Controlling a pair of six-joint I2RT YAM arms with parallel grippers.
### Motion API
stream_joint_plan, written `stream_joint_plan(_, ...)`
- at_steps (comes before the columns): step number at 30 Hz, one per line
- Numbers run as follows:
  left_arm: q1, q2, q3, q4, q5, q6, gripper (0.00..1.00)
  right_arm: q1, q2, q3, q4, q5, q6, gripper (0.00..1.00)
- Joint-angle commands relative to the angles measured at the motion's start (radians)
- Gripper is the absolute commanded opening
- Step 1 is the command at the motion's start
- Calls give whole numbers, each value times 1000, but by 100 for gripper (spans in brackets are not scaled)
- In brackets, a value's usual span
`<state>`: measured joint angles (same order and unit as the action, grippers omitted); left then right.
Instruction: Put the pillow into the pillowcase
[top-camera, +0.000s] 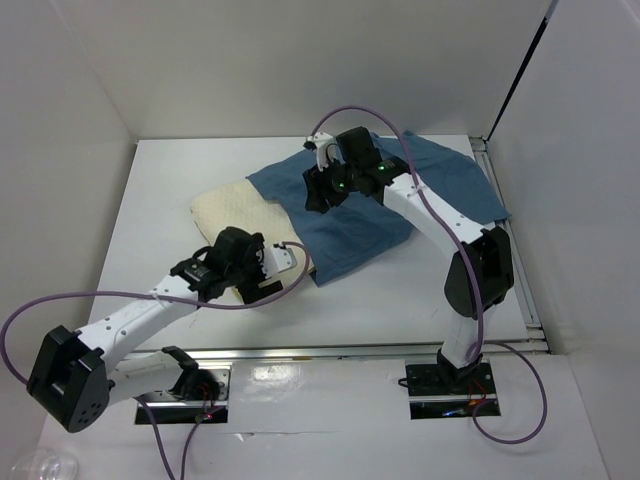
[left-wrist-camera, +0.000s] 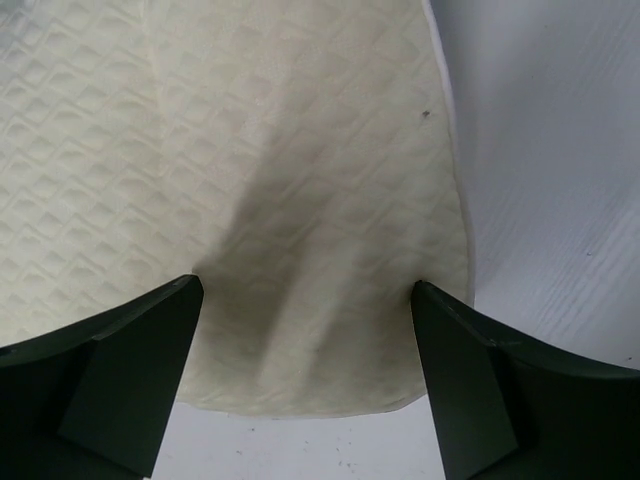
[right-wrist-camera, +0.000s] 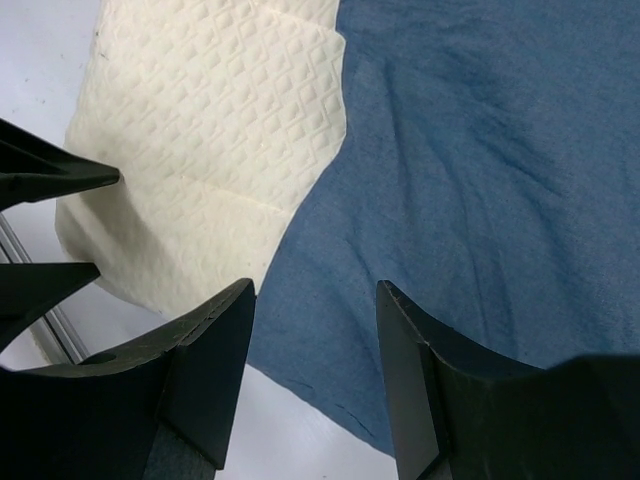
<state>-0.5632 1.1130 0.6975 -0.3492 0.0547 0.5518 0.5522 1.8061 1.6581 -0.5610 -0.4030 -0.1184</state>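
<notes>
Your left jaws hang released over a corner of the pillow; your right jaws, also released, hover above the pillowcase overlapping the pillow's other end.

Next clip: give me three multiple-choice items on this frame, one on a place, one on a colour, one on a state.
1. The pillowcase is: A blue; B red; C green.
2. The jaws of the left arm hang over: A the pillowcase; B the pillow; C a box.
3. The jaws of the right arm are: A shut on the pillow; B shut on the pillowcase; C open.
Key: A, its cloth is blue in both views; B, cream fabric lies below them in the left wrist view; C, a wide gap separates them.
</notes>
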Motion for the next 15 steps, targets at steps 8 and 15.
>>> stream_joint_plan(8, -84, -47, 125, -54, 138, -35, 100, 11, -62, -24, 35, 12, -27, 61)
stream_joint_plan(15, -172, -2, 145, -122, 109, -89, 100, 11, -53, -15, 35, 3, -27, 61)
